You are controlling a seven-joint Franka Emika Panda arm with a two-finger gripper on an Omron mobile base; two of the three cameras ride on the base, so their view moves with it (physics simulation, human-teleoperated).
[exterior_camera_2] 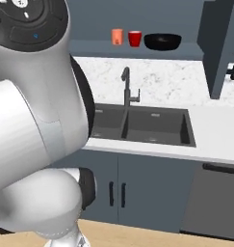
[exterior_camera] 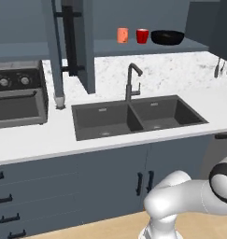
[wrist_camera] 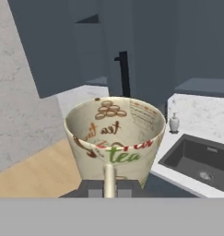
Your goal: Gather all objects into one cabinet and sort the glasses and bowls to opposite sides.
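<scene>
Holding the beige mug [wrist_camera: 114, 138] upright in a closed grip, the gripper [wrist_camera: 109, 186] faces the cabinet [wrist_camera: 145, 41], ahead and above.

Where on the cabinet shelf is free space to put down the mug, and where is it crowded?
The shelf lies bare from the open door to the orange tumbler. Its right part is crowded: tumbler, red cup and black bowl stand close together. The mug sits at the gripper.
</scene>
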